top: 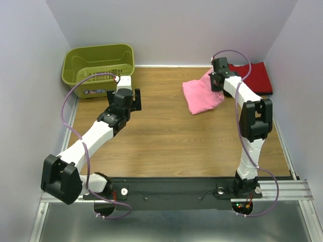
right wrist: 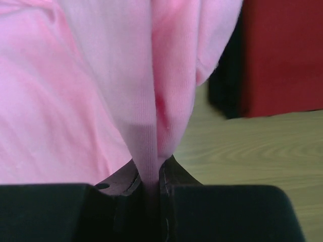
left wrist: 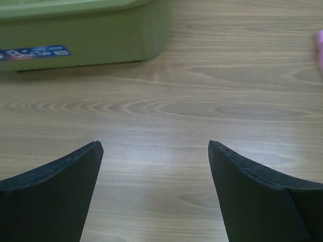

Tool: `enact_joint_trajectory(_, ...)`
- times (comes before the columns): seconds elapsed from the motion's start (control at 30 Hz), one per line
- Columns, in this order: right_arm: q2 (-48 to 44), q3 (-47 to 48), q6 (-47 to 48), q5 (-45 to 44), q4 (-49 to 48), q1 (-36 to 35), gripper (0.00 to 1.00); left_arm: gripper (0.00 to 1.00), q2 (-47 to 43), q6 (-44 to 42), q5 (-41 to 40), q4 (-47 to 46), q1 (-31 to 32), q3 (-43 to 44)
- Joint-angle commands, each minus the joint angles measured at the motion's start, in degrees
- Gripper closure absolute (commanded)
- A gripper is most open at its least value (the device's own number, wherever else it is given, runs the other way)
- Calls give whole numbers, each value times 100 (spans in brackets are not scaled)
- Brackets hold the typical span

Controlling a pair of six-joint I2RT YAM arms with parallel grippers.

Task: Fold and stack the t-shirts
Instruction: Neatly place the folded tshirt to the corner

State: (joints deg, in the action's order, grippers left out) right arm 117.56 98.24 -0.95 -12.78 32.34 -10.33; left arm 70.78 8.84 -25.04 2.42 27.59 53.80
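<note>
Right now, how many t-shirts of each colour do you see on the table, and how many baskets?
pink t-shirt: 1
red t-shirt: 1
black t-shirt, only an edge showing beside the red one: 1
olive-green basket: 1
Total: 4 things, 3 of them t-shirts.

The basket (top: 75, 70) stands at the far left corner of the table (top: 166, 141). Just before the basket and a little to its right, the left gripper (left wrist: 154, 146) hangs over the table. Well to the right of the basket lies the loose t-shirt (top: 202, 96), one fold of it between the jaws of the right gripper (right wrist: 151, 174). Still further right from the basket, in the far right corner, lies the folded t-shirt (top: 255, 75), on top of a third t-shirt (right wrist: 226, 93)
</note>
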Motion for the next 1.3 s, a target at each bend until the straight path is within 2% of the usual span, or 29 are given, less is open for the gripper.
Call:
enact_joint_trajectory(0.0, 311, 950, 1078, -1401, 203, 162, 99, 2, -3, -137, -563, -417, -87, 51)
enact_joint_trajectory(0.17, 829, 2048, 1290, -1807, 185, 400, 99, 2, 216, -67, -739, -461, -158, -27)
enact_joint_trajectory(0.3, 1400, 3154, 1667, -1895, 168, 593, 99, 2, 453, 74, -477, -479, -193, -27)
enact_joint_trajectory(0.4, 1700, 3578, 1712, -1904, 150, 698, 100, 2, 576, 109, -467, -566, -193, -80)
enact_joint_trajectory(0.7, 1666, 3703, 1739, -1834, 54, 769, 99, 2, 849, 126, -634, -637, -193, -124)
enact_joint_trajectory(1.27, 1191, 4090, 1765, -1465, -96, 1006, 99, 2, 814, 144, -748, -716, -193, -230)
